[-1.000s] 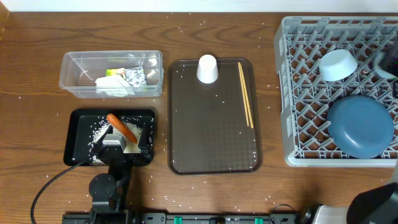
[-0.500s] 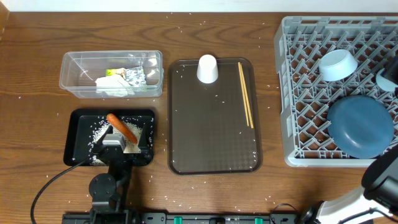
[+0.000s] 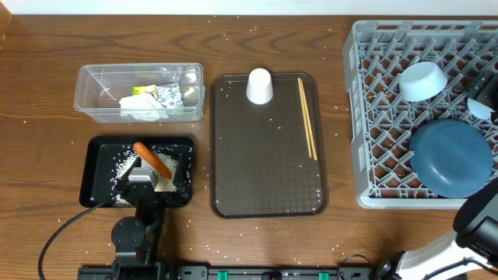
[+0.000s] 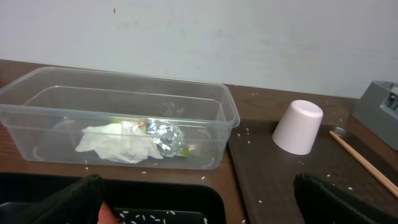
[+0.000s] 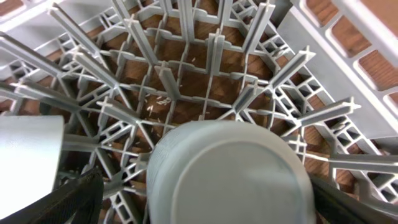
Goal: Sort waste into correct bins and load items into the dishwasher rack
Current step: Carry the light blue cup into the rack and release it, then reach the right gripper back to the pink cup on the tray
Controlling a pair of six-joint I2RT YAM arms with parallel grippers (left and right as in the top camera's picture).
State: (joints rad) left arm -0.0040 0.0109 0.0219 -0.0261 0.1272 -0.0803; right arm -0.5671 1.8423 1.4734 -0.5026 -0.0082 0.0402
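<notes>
Two claws stand with jaws apart. The right claw (image 5: 205,202) straddles a small light-blue cup (image 5: 230,168) that sits base up among the pegs of the large grey plastic lattice rack (image 5: 186,68). The left claw (image 4: 199,202) hovers over the shallow black rectangular tray (image 4: 168,202), gripping nothing.

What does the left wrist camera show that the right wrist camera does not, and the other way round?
Only the left wrist view: the clear tub holding crumpled tissue and foil, plus the white cup and a chopstick on the brown tray. Only the right wrist view: the light-blue cup, bottom up among the pegs. Both: the grey dishwasher rack, though the left wrist sees just a corner.
</notes>
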